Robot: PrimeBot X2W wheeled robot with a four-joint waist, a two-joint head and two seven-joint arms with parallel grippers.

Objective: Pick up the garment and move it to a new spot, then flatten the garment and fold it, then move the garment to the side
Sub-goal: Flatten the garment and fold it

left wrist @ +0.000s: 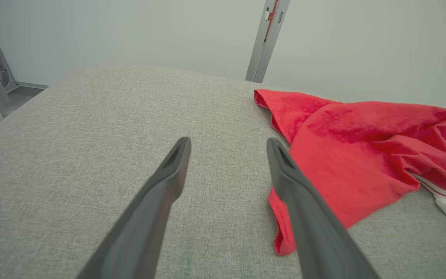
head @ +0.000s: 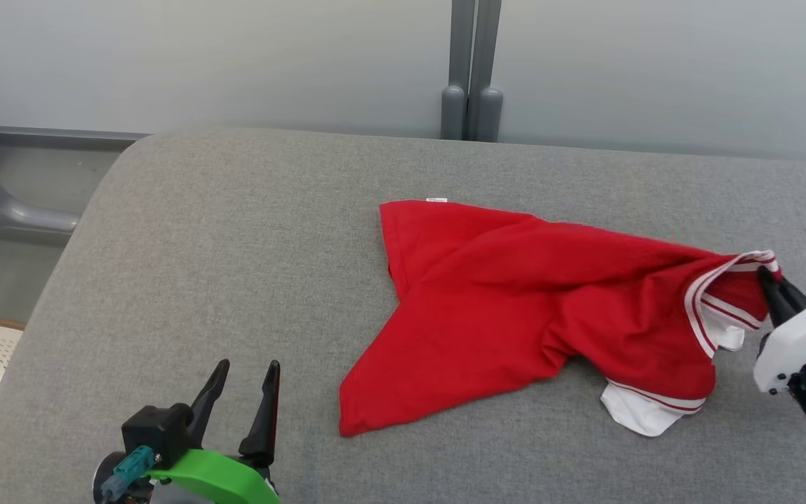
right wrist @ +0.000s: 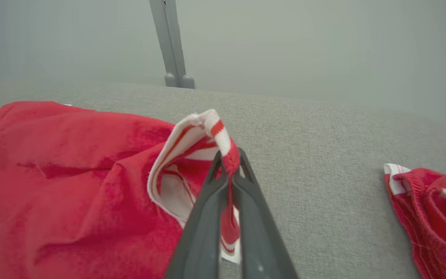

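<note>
Your right gripper (head: 769, 278) has its fingers clenched on the striped trim (head: 698, 302) of the red shirt (head: 515, 308), which sprawls across the grey bench (head: 235, 245). Its long axis runs from that trim toward your left gripper (head: 248, 367), fingers released, nearest the hem corner (head: 355, 418).

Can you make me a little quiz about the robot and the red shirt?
1. True or false: the left gripper holds the shirt.
2. What does the right gripper pinch? A) the shirt's striped edge B) its plain red corner C) nothing
3. Fill in: the shirt lies on a ____ surface.

Key: 1 false, its fingers are open and apart from the shirt; 2 A; 3 gray.
</note>
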